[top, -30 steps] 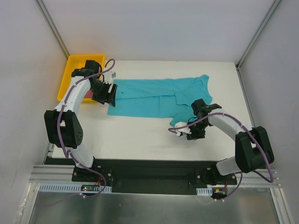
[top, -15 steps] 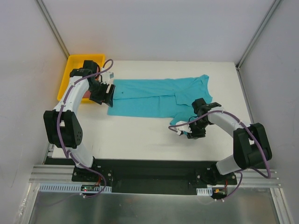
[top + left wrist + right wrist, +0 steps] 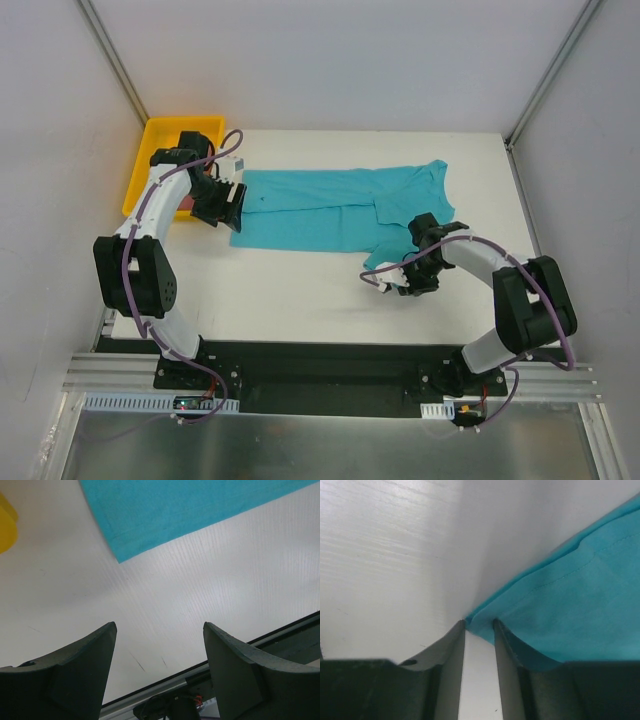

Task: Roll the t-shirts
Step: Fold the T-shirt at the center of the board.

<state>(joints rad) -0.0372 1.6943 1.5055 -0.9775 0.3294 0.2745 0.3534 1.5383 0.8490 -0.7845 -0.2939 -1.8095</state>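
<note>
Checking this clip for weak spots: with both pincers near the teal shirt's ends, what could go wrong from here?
1. The right pincer has only a corner tip of the teal t-shirt between its narrow jaws, so the cloth could slip out when pulled.
2. The left pincer stands open over the table, short of the hem corner. That end is unheld, so the shirt may drag or roll skewed.

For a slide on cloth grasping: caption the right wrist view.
Right gripper, jaws narrowly apart, at a corner of the teal t-shirt on the table.
</note>
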